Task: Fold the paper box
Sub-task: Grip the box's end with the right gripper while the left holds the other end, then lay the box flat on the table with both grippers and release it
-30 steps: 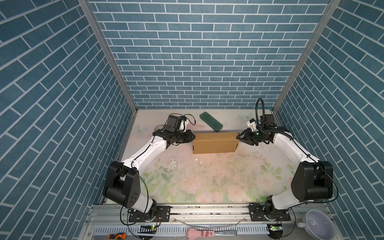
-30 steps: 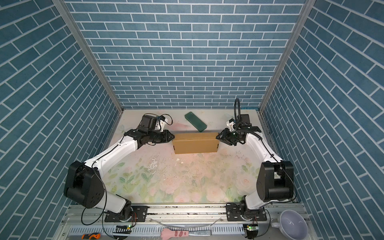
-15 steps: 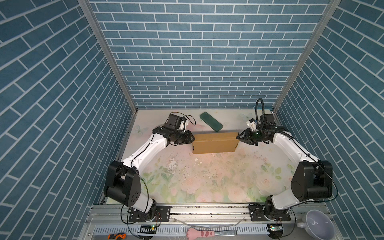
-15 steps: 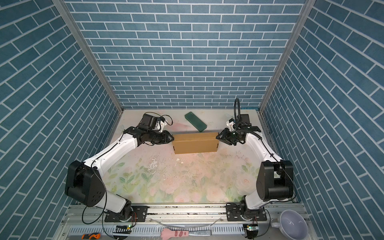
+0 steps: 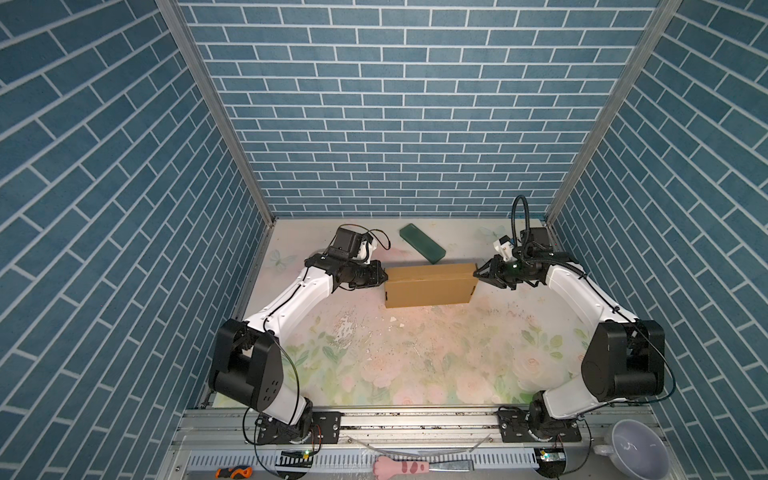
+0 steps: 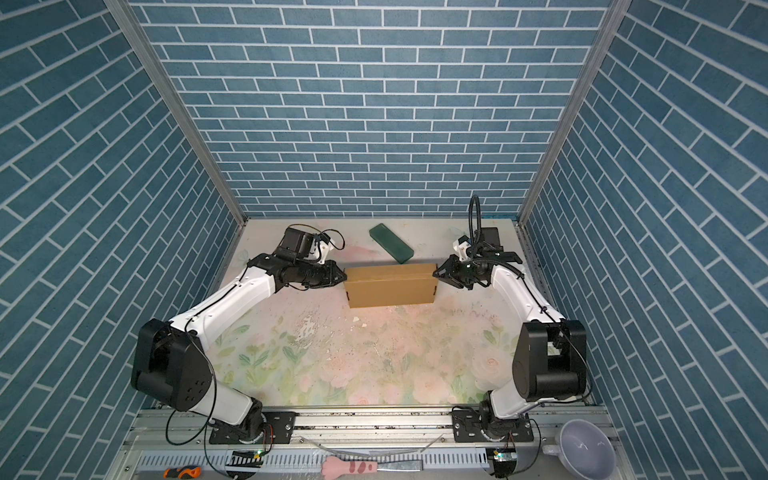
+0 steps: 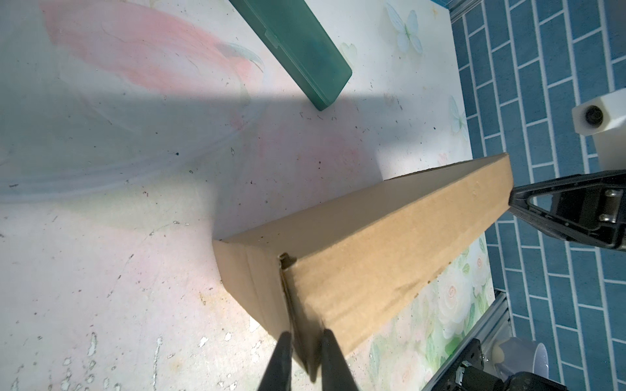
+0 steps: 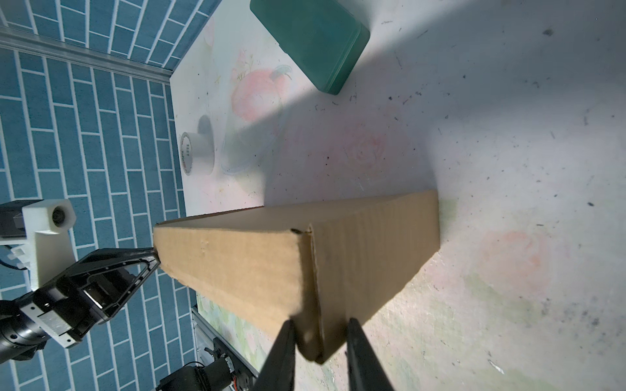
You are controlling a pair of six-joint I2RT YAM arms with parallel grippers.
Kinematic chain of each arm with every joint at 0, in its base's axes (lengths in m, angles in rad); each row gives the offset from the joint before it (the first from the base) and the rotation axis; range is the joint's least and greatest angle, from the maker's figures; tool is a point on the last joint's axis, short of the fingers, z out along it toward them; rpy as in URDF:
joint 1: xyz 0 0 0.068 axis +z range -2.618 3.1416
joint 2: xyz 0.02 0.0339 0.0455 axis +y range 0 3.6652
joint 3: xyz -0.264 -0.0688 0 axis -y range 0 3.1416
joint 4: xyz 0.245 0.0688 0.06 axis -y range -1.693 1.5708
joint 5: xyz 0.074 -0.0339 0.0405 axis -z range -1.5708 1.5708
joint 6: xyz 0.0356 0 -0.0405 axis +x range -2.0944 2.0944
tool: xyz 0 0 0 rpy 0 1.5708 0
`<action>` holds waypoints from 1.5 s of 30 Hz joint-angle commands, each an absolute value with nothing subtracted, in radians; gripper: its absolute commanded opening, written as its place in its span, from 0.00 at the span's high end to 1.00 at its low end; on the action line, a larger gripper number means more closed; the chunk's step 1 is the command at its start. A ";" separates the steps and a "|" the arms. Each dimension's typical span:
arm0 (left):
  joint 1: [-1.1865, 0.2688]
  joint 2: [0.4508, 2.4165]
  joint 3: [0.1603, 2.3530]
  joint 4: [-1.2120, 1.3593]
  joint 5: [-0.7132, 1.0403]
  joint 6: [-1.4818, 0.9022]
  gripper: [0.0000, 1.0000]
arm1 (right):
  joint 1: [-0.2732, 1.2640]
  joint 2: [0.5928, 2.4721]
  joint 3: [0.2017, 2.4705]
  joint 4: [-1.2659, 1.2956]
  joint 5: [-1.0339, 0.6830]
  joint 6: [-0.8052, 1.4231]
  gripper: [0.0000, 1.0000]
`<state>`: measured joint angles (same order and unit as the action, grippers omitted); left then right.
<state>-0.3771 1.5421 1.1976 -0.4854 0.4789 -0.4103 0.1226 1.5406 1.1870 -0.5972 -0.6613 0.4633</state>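
Behind paper box point(image 5: 430, 286), flat case point(image 5: 422, 248)

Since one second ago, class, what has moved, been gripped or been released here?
Nothing visibly changed. The paper box lies in the same spot, the left gripper and right gripper stay at its two ends, and the green case sits behind it.

A pale tabletop mat point(image 5: 415, 365) printed with faded pink flowers and green leaves was seen in both top views, scuffed and speckled with dark marks. A shallow, folded paper box point(image 5: 430, 286) of plain brown corrugated cardboard was set on it towards the back. A flat dark green rectangular block point(image 5: 422, 248) was laid just behind the box. A white tape roll point(image 8: 198, 154) was stood near the side wall. Small white flakes point(image 5: 345, 332) were scattered mid-mat.
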 commanded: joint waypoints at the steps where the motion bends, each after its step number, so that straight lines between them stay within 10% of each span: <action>1: -0.376 1.616 1.104 -0.572 0.430 -0.397 0.85 | 0.124 1.595 1.178 -0.646 -0.578 0.455 0.77; 17: -0.376 1.627 1.098 -0.537 0.455 -0.407 1.00 | 0.135 1.603 1.170 -0.615 -0.619 0.484 0.90; 26: -0.383 1.507 1.056 -0.515 0.453 -0.425 0.94 | 0.132 1.497 1.164 -0.658 -0.651 0.480 0.56; 45: -0.445 1.230 0.853 -0.518 0.449 -0.467 0.66 | 0.107 1.315 1.062 -0.700 -0.479 0.517 0.37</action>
<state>-0.4385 1.2606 0.8772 -0.4610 0.4797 -0.4618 0.1101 1.3418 1.1141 -0.7055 -0.5198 0.4938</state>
